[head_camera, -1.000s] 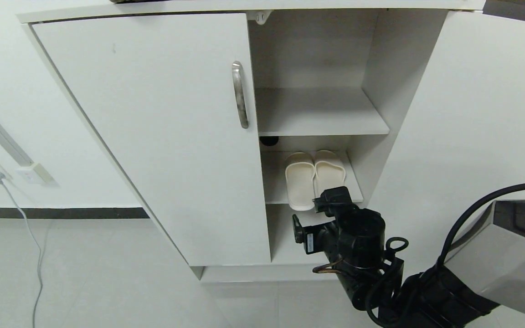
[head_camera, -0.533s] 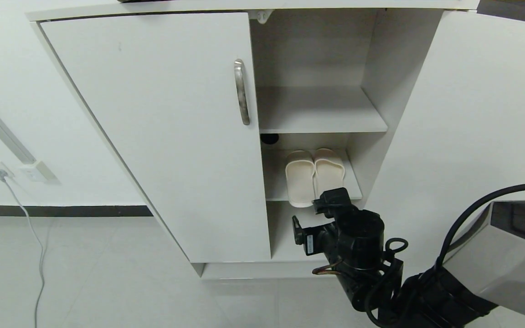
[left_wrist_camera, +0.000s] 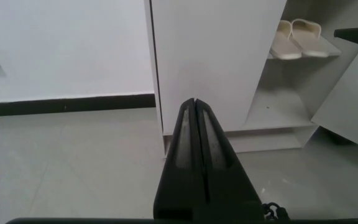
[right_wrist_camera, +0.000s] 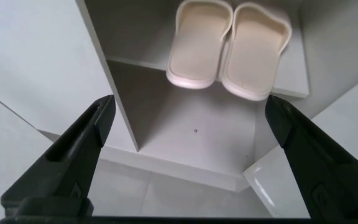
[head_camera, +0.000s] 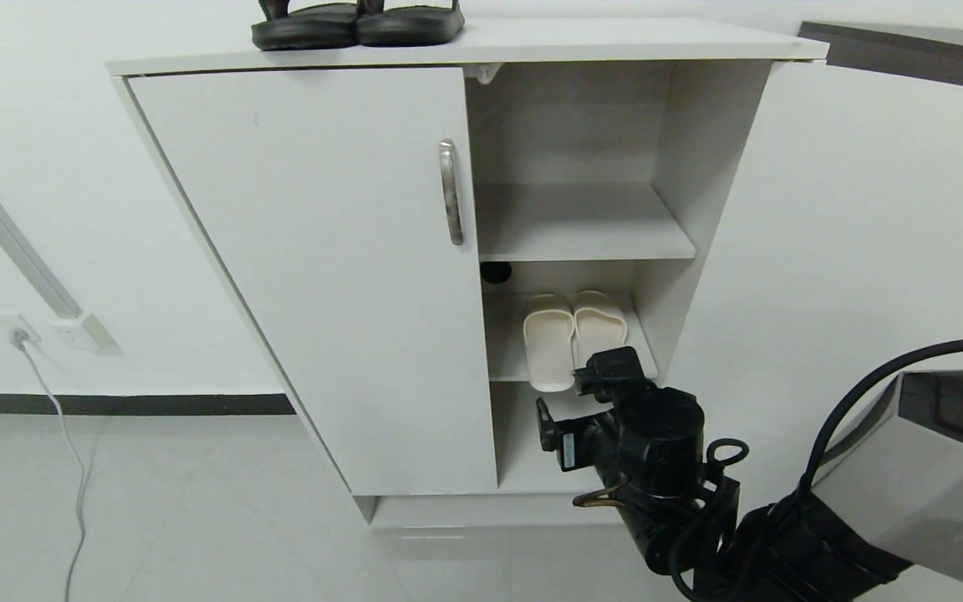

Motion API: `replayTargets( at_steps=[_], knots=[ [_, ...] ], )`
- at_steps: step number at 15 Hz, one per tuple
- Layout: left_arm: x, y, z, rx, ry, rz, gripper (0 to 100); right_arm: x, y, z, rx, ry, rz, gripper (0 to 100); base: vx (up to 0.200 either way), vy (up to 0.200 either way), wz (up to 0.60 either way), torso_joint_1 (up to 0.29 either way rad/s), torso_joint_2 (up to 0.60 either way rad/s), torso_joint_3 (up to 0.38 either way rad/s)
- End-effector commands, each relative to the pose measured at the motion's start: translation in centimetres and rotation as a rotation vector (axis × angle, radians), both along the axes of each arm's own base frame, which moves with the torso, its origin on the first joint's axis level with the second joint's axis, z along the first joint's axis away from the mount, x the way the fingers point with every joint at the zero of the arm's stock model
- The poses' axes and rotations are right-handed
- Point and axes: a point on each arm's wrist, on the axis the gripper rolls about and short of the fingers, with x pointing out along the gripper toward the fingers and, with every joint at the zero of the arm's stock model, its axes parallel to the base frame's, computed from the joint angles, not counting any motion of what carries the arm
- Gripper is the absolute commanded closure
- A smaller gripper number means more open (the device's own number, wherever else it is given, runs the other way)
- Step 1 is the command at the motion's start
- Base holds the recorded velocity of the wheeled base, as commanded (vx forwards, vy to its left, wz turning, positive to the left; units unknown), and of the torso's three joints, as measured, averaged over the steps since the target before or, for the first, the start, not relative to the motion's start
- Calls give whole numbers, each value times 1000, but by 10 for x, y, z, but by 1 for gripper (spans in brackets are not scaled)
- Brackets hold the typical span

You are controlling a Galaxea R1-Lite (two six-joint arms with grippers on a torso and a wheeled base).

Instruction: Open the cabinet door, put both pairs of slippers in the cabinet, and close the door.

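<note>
- Cream slippers (head_camera: pixel 573 339) sit on the middle shelf (head_camera: pixel 502 351) of the cabinet (head_camera: pixel 323 293); black slippers (head_camera: pixel 356 23) rest on its top.
- Right gripper (right_wrist_camera: pixel 188 155), spread wide, fronts the cabinet's open side.
- Left gripper (left_wrist_camera: pixel 194 121), pinched together, faces the cabinet.

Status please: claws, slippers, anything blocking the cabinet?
Left claw shut, empty; right claw open, empty, before the cabinet. White slippers on middle shelf; black slippers on cabinet top, not yet in. Right door wide open.
</note>
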Motion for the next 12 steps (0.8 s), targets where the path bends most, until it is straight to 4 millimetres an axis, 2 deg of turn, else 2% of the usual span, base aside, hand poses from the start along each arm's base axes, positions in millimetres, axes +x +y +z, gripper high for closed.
replayTargets(
  at_steps=[1,6,12],
  knots=[
    [0,0,0,0,2,0,100,0,1,-1,-3,2,1,0,0,0,0,12,7,203],
    [0,0,0,1,1,2,100,-3,-4,-8,-30,23,-2,0,0,0,0,1,3,179],
    [0,0,0,-2,1,2,100,-2,-9,-5,-23,17,-13,0,0,0,0,0,0,8]
  ],
)
